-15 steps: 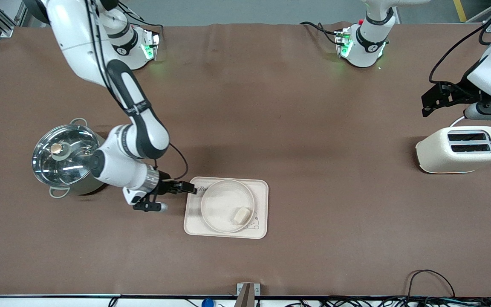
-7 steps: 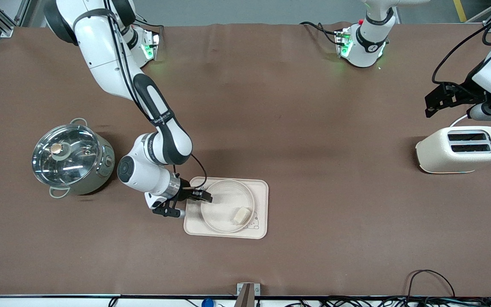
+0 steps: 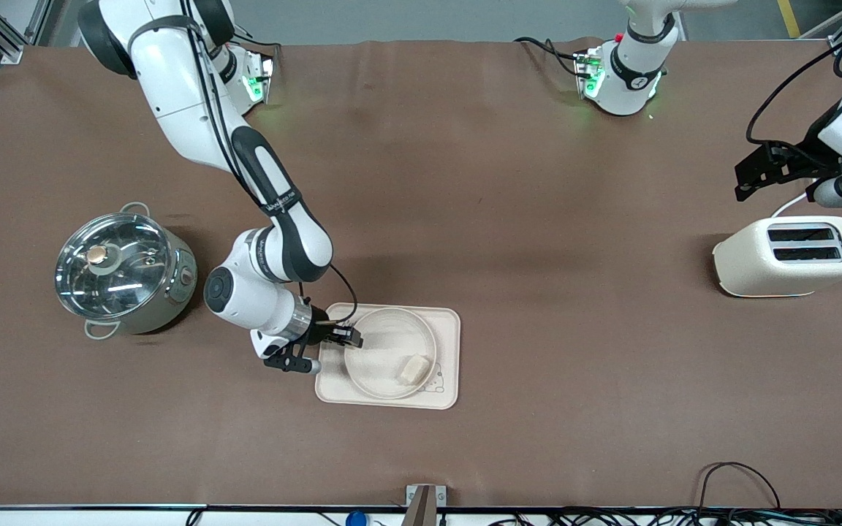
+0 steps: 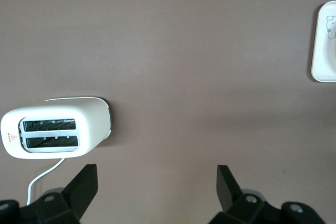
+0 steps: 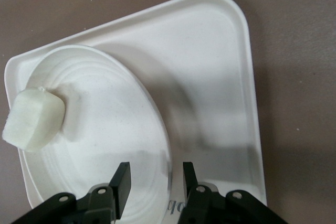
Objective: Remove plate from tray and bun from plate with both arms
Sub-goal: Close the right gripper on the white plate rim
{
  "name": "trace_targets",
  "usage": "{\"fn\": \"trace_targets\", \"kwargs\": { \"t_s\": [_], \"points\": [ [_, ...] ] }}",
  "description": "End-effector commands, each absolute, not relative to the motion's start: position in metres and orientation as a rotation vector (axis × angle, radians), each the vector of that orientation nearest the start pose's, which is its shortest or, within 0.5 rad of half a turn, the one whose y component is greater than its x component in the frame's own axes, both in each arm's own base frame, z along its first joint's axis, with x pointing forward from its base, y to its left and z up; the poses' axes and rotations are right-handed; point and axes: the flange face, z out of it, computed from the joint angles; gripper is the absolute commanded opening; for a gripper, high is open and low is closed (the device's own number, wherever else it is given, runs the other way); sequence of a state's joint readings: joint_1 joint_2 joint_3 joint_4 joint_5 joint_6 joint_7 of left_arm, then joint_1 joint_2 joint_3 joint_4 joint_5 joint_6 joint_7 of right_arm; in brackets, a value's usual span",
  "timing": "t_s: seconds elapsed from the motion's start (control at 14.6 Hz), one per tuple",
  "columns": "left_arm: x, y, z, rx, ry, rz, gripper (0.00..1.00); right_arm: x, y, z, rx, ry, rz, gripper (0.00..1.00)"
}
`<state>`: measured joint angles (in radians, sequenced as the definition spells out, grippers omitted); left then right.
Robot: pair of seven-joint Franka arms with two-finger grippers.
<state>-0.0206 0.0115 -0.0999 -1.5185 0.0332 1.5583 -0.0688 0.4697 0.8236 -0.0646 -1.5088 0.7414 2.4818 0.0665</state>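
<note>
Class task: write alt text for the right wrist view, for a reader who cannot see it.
The right gripper straddles the rim of the plate with its fingers open, one inside the rim and one outside. The plate sits on the tray, and the bun rests on the plate near its rim.

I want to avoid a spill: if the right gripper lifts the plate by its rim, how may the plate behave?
The plate looks rigid, so it should not bend. Held at one rim only by the right gripper, it may tilt. Then the bun, lying loose near the rim, could slide.
</note>
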Motion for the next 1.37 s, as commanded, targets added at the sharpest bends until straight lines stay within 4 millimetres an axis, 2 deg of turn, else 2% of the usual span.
{"fn": "trace_targets", "kwargs": {
  "t_s": [0.0,0.41,0.75,1.03,1.3],
  "points": [
    [0.552,-0.061,0.646,-3.094,0.104,-0.049,1.0,0.666,0.293,0.187,-2.657,0.268,-0.075,0.3],
    [0.557,-0.06,0.638,-3.095,0.102,-0.032,1.0,0.667,0.292,0.183,-2.695,0.223,-0.106,0.22],
    [0.558,-0.059,0.64,-3.098,0.098,-0.046,1.0,0.668,0.291,0.184,-2.699,0.218,-0.116,0.04],
    [0.557,-0.058,0.64,-3.094,0.1,-0.047,1.0,0.671,0.284,0.185,-2.689,0.223,-0.12,0.0],
    [0.56,-0.057,0.641,-3.098,0.094,-0.077,1.0,0.67,0.29,0.196,-2.677,0.23,-0.123,0.0]
  ]
}}
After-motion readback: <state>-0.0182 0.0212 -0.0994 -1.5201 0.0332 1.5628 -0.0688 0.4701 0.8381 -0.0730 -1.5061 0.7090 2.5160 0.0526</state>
